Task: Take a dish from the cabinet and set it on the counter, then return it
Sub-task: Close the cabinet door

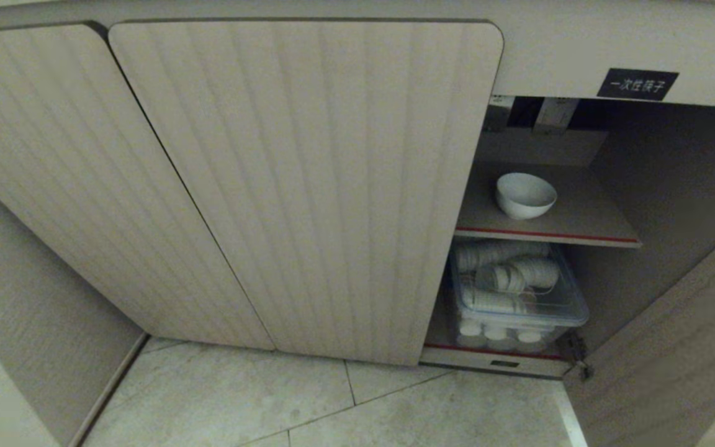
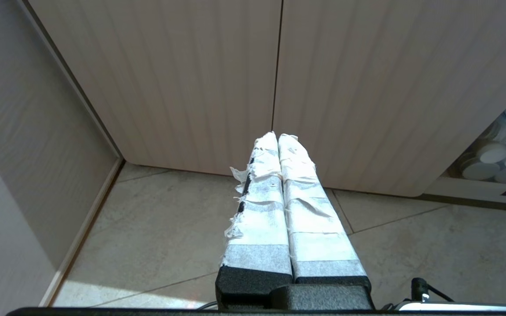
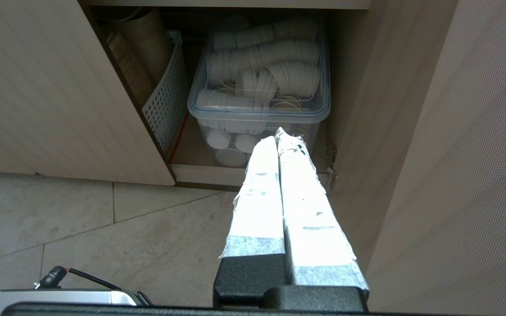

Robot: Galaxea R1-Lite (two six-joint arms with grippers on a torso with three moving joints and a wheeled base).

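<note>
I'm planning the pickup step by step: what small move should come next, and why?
Probably raise the right gripper toward the upper shelf and open it: its fingers are shut, low before the clear tub, while the bowl sits untouched on the cabinet shelf above, door open.

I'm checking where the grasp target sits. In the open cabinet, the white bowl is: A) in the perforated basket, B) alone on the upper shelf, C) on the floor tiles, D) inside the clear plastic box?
B: the white bowl stands alone on the red-edged upper shelf, above the clear plastic box.
</note>
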